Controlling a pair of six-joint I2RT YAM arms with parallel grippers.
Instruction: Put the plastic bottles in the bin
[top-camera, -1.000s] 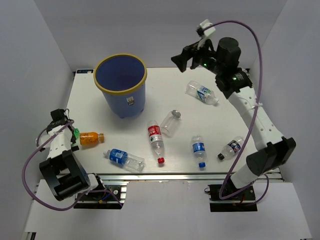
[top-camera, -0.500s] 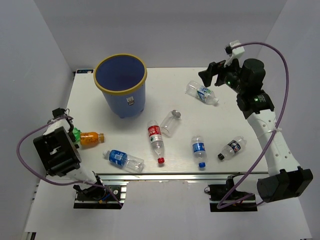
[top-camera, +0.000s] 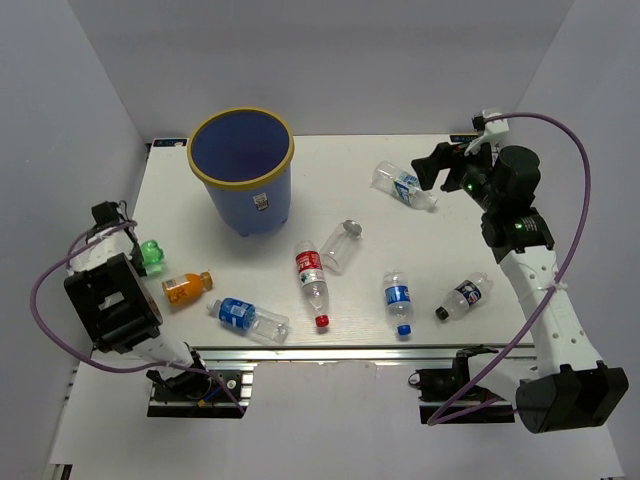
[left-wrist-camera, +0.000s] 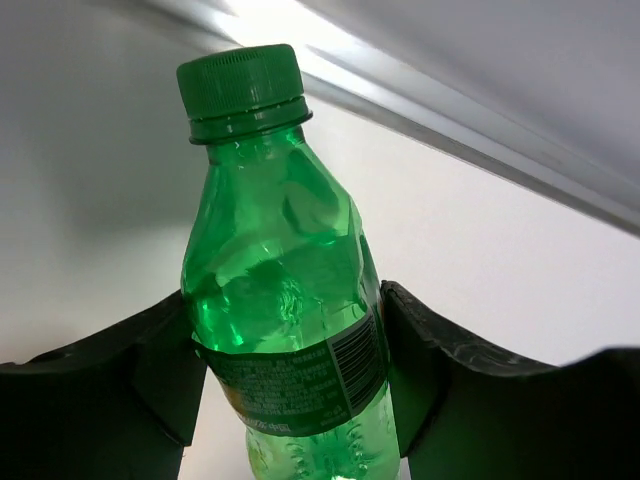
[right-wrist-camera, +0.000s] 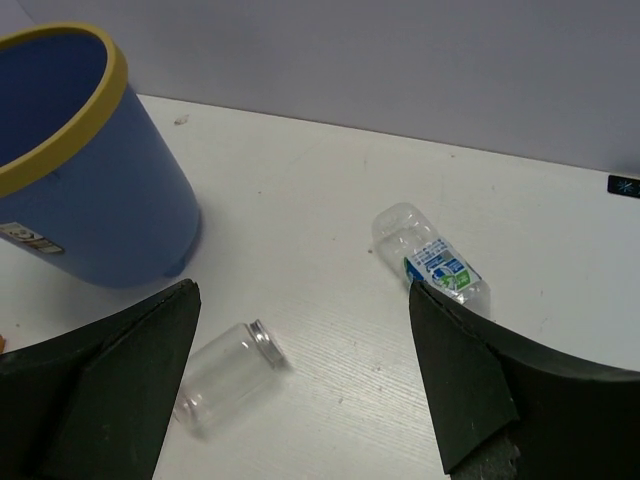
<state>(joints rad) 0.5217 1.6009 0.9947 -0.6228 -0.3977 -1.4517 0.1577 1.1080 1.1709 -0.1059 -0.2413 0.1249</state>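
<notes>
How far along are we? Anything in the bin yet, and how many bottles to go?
Done: no bottle shows inside the bin.
In hand: left gripper shut on the green bottle; right gripper open, hovering by the far bottle.
Left: that far bottle plus six lying on the table: orange bottle, red-label bottle, clear bottle, black-label bottle, two blue-label bottles.

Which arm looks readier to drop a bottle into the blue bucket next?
Left, probably. The left gripper is shut on a green bottle, so it only has to carry it to the bin. The right gripper is open and empty.
</notes>
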